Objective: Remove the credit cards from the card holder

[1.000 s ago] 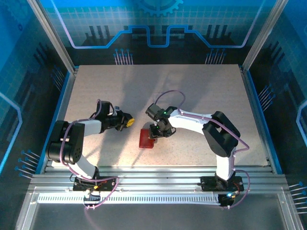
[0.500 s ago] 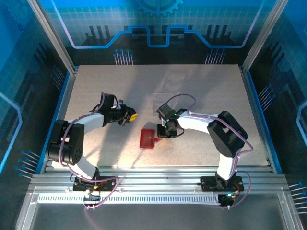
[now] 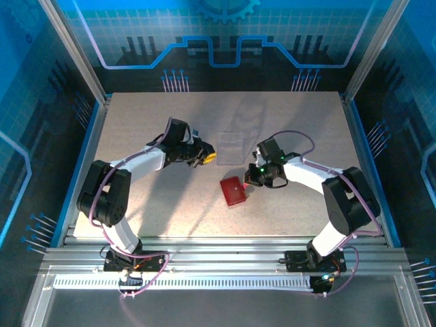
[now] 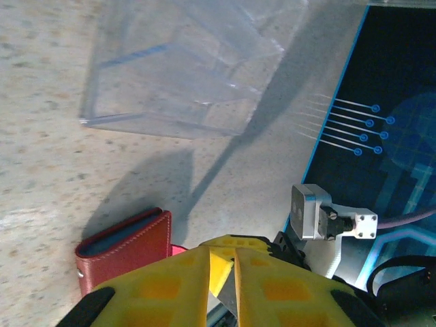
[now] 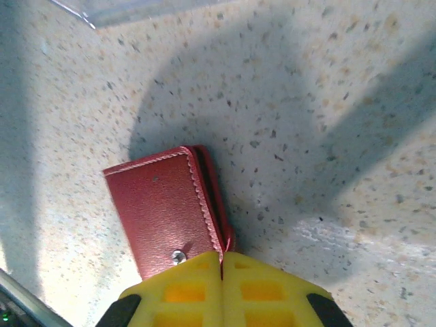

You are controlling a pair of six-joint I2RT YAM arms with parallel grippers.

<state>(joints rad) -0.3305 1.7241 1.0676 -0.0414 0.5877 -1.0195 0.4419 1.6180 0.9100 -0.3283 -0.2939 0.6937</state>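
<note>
Tabletop: clear box near card holder

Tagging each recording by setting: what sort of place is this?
Probably a lab robot cell, not a home: a speckled tabletop walled by blue circuit-print panels, with an aluminium rail frame at its near edge.

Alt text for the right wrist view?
A closed red card holder is held tilted above a speckled table, snap stud up. The right gripper, yellow fingers pressed together, pinches its near edge at the frame's bottom.
</note>
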